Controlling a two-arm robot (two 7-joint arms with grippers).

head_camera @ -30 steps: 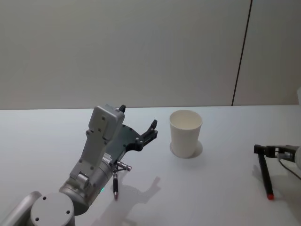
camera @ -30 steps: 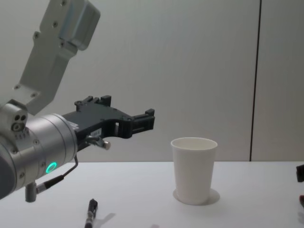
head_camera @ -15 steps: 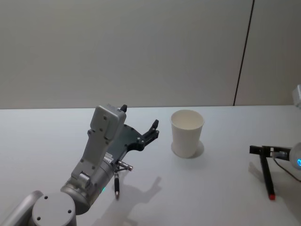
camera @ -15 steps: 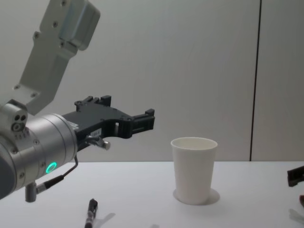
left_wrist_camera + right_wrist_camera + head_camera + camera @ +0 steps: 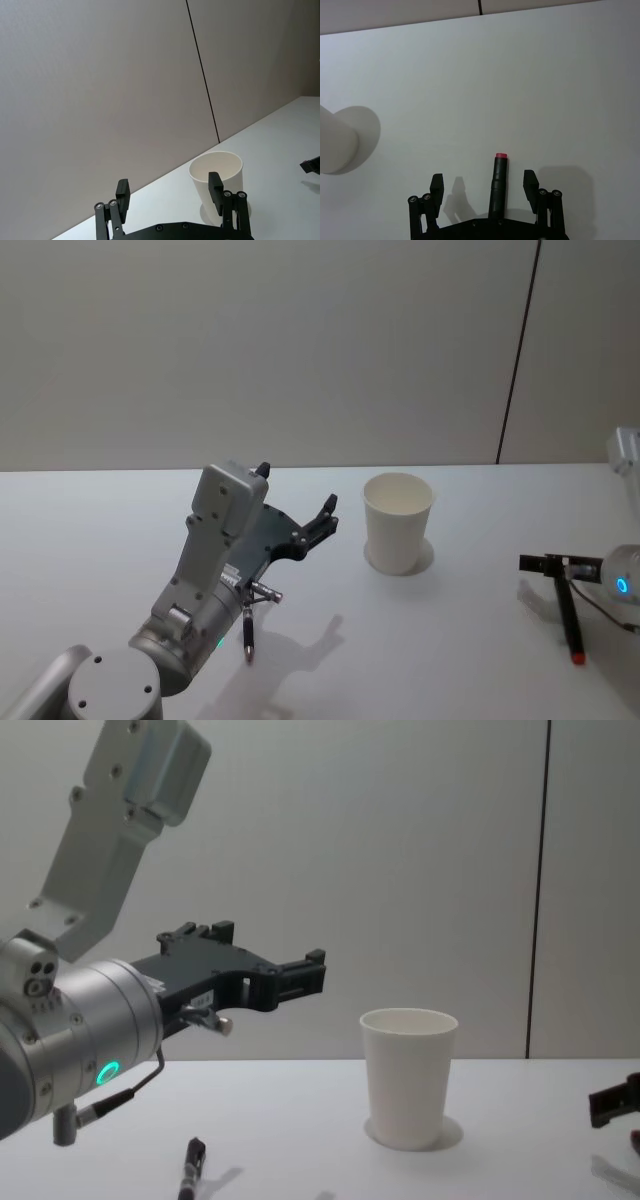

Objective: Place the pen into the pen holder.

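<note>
One extra pen [image 5: 247, 632] left of pen holder [image 5: 398, 525].

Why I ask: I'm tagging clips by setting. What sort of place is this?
Likely a robot test bench: bare white tabletop, plain grey panelled wall, a white paper cup, a black pen, and a red-tipped black pen straddled by the open right claw; the left claw hangs open left of the cup.
</note>
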